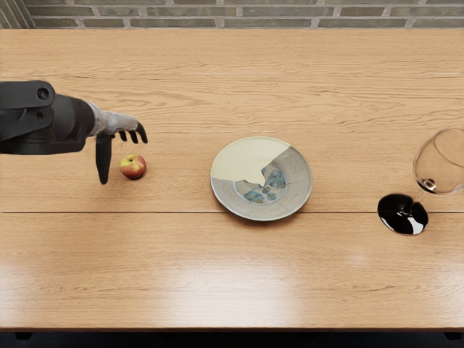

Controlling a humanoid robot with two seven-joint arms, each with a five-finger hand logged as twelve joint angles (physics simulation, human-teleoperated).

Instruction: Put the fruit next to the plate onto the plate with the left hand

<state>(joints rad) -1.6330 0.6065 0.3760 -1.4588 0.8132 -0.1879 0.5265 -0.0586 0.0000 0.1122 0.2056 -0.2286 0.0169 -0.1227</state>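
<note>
A small red and yellow apple [133, 166] lies on the wooden table, a short way left of a round plate [296, 194] glazed cream and grey with a blue pattern. My left hand [119, 145] comes in from the left edge and hovers just above and left of the apple. Its fingers are spread, the thumb hangs down beside the fruit, and it holds nothing. The apple and the plate are well apart.
A tilted wine glass [438, 165] with a dark round foot [402, 214] stands at the right edge of the table. A brick wall [232, 13] runs along the far side.
</note>
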